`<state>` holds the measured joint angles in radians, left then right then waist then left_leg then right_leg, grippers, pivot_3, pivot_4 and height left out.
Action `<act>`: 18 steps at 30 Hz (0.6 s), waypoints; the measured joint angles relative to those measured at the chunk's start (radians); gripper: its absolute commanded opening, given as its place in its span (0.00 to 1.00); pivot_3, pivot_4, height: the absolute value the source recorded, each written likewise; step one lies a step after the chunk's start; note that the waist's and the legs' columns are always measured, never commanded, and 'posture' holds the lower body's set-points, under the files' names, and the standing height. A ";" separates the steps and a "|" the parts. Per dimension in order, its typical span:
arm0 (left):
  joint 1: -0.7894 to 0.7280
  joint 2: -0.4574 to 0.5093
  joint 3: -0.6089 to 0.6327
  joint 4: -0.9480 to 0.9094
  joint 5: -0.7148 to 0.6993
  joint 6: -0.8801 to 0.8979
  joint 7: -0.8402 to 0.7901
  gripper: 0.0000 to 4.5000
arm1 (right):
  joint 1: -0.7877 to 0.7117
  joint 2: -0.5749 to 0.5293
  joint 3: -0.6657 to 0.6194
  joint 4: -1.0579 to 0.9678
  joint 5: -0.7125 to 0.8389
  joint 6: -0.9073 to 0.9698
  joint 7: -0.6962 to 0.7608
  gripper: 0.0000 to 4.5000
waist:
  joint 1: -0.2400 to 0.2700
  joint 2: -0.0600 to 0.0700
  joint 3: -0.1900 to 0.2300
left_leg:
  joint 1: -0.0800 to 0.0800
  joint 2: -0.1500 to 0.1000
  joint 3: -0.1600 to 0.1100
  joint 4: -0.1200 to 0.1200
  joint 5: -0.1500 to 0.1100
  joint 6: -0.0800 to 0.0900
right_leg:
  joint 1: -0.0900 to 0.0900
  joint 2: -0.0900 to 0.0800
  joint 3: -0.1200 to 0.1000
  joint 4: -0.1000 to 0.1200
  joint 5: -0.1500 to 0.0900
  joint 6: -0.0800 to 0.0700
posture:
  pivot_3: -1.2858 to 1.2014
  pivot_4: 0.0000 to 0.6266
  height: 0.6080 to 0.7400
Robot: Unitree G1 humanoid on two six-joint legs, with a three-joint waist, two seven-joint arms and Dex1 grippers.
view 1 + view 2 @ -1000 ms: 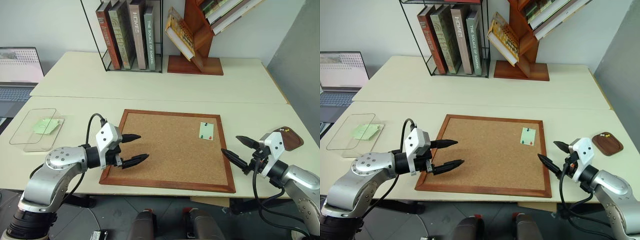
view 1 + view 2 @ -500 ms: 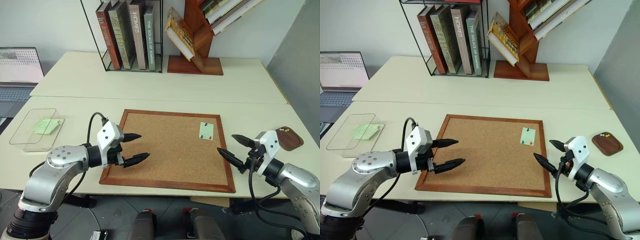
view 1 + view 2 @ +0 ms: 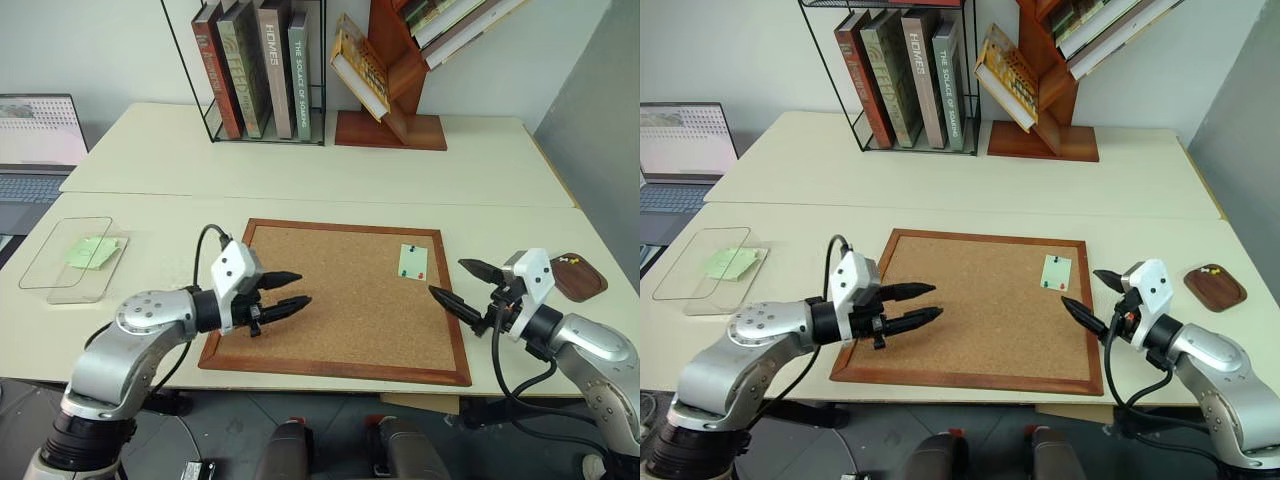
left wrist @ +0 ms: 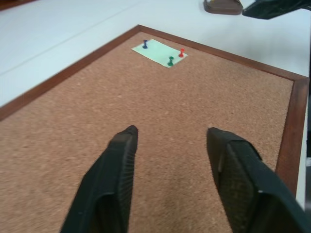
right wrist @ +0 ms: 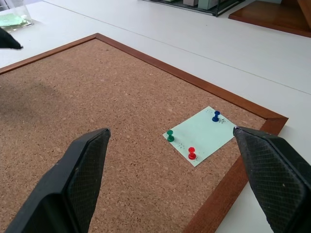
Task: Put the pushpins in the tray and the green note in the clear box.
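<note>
1. Cork fills the corkboard (image 3: 340,300) at the table's middle, and the green note (image 3: 412,262) is pinned near its far right corner, lying flat.
2. Three pushpins hold the note: one blue (image 5: 215,115), one green (image 5: 170,135), one red (image 5: 192,153). None is out yet, so I judge the task is at its first step, the approach to the pins.
3. The right gripper (image 3: 466,285) hangs over the board's right frame, near the note, its fingers spread wide and holding nothing.
4. The left gripper (image 3: 290,291) hovers over the board's near left part, well apart from the note; its fingers stand a moderate gap apart, empty.
5. The tray (image 3: 577,276), one dark wooden dish, sits on the table right of the board; something small and pale lies in it, too small to name.
6. The clear box (image 3: 72,258), one, lies at the far left, with a brighter green sheet (image 3: 90,250) already inside.
7. Next, I judge, the right gripper must come down on a single pin head and pinch it without creasing the paper; the heads are tiny and close together.
</note>
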<state>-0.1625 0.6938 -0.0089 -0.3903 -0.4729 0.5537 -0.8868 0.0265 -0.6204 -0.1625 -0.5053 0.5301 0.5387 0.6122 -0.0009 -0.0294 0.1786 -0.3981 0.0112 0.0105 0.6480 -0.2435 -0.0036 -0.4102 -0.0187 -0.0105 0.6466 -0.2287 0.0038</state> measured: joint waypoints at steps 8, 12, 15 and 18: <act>-0.010 -0.070 -0.093 0.100 0.082 -0.075 0.013 0.03 | -0.014 0.009 0.040 0.043 -0.024 -0.037 0.039 0.96 | 0.000 0.000 0.000 | 0.000 0.001 0.000 0.000 0.000 0.000 | 0.000 0.001 0.000 0.001 0.000 0.000 | 0.52 0.24 1.00; -0.038 -0.107 -0.123 0.156 0.121 -0.111 0.014 0.01 | -0.015 0.023 0.067 0.065 -0.046 -0.072 0.046 0.96 | 0.001 0.000 0.000 | 0.000 0.000 0.000 0.000 0.000 0.000 | 0.000 0.001 0.000 0.000 0.000 0.000 | 0.52 0.24 1.00; -0.057 -0.148 -0.134 0.193 0.140 -0.148 0.028 0.01 | -0.016 0.034 0.087 0.088 -0.063 -0.095 0.058 0.96 | 0.001 0.000 0.000 | 0.000 0.000 0.000 0.000 0.000 0.000 | 0.000 0.000 0.000 0.000 0.001 0.001 | 0.52 0.24 1.00; -0.084 -0.188 -0.141 0.248 0.163 -0.182 0.047 0.01 | -0.034 0.037 0.105 0.123 -0.086 -0.115 0.065 0.96 | 0.000 0.000 0.000 | 0.000 0.000 0.000 0.001 0.000 0.000 | 0.000 0.000 0.000 0.001 0.001 0.001 | 0.52 0.24 1.00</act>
<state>-0.2469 0.5060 -0.1503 -0.1424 -0.3101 0.3714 -0.8401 -0.0073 -0.5832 -0.0573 -0.3828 0.4441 0.4235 0.6767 -0.0006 -0.0295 0.1785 -0.3977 0.0110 0.0108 0.6489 -0.2434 -0.0035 -0.4098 -0.0183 -0.0105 0.6473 -0.2277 0.0053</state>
